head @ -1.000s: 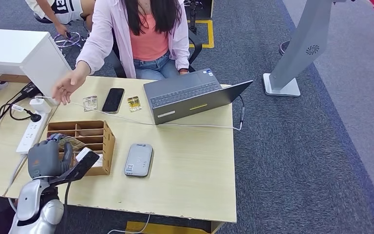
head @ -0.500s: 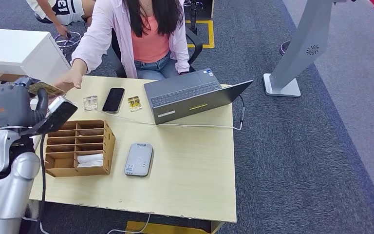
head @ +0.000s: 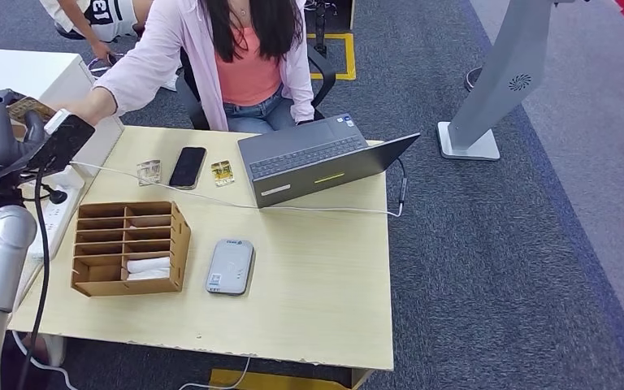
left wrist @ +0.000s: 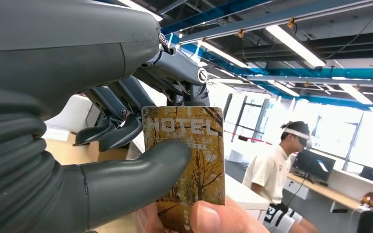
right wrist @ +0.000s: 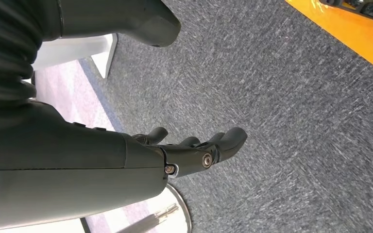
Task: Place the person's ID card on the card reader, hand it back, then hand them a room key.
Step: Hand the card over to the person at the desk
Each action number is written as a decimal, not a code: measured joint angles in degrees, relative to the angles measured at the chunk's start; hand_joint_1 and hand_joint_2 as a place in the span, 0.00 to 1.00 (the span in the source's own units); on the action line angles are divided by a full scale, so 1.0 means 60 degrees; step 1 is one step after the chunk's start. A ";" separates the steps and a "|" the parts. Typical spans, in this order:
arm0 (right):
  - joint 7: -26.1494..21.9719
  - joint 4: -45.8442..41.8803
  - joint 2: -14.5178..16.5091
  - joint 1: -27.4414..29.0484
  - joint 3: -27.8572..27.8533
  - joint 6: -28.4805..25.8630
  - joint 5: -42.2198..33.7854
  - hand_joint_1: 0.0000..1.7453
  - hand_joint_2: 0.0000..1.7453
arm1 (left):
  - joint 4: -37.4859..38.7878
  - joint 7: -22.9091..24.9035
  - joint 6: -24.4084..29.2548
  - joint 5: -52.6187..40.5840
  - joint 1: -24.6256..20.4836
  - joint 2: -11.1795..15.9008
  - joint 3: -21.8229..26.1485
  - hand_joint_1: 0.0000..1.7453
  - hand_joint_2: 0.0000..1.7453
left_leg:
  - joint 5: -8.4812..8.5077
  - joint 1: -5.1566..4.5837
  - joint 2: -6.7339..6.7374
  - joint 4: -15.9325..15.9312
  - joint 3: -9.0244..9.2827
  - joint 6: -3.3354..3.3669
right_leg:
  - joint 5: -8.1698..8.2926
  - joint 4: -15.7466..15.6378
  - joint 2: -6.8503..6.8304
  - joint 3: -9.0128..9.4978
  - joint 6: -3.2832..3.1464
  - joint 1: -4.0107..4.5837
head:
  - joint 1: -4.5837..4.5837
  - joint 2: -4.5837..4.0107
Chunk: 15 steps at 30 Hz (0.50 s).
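Observation:
My left hand (head: 4,134) is raised at the table's far left corner and pinches a gold room key card (head: 28,108) between thumb and fingers. The left wrist view shows the card (left wrist: 194,150) printed "HOTEL", my thumb (left wrist: 141,170) across its face, and the person's thumb (left wrist: 213,218) touching its free end. The person in a pink jacket (head: 171,49) reaches an arm toward that card. The grey card reader (head: 230,266) lies on the table with nothing on it. My right hand (right wrist: 189,150) hangs over the carpet, fingers apart, holding nothing.
A wooden slotted organizer (head: 127,247) stands left of the reader. An open laptop (head: 317,158), a black phone (head: 188,166) and two small cards (head: 149,171) (head: 223,172) lie near the person. A white power strip (head: 53,207) with cables runs along the left edge.
My left hand rose from beside the organizer to the far left corner, carrying the key card. The person's hand moved left to meet it.

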 joint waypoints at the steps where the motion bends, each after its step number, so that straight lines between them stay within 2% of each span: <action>1: 0.0009 0.0002 0.0000 0.0001 0.0001 -0.0001 0.0005 0.00 1.00 | 0.0109 -0.0016 0.0003 0.0009 -0.0029 0.0021 0.0000 1.00 1.00 | 0.0000 0.0000 0.0000 0.0000 0.0000 0.0000 | 0.0000 0.0000 0.0000 0.0000 0.0000 0.0000 | 0.0000 0.0000; 8: 0.0033 0.0008 0.0000 0.0001 0.0002 -0.0001 0.0005 0.00 1.00 | 0.0544 -0.0022 0.0004 0.0023 -0.0068 0.0053 0.0000 1.00 1.00 | -0.0001 0.0000 0.0005 0.0000 -0.0002 0.0000 | 0.0000 0.0000 0.0010 -0.0002 0.0000 -0.0001 | 0.0005 0.0000; 12: 0.0033 0.0008 0.0000 0.0001 0.0002 0.0005 0.0007 0.00 1.00 | 0.0672 -0.0015 0.0040 0.0010 -0.0078 0.0053 0.0000 0.00 1.00 | -0.0003 -0.0001 0.0007 0.0000 -0.0003 0.0001 | -0.0001 0.0000 0.0012 -0.0005 0.0000 -0.0001 | 0.0006 0.0000; 15: 0.0025 0.0008 0.0000 0.0001 0.0002 0.0010 0.0012 0.00 1.00 | 0.0722 -0.0008 0.0220 -0.0042 -0.0064 0.0054 -0.0001 0.00 1.00 | -0.0003 0.0000 0.0002 0.0000 -0.0005 0.0001 | -0.0002 0.0000 0.0009 -0.0004 0.0001 0.0000 | 0.0006 0.0000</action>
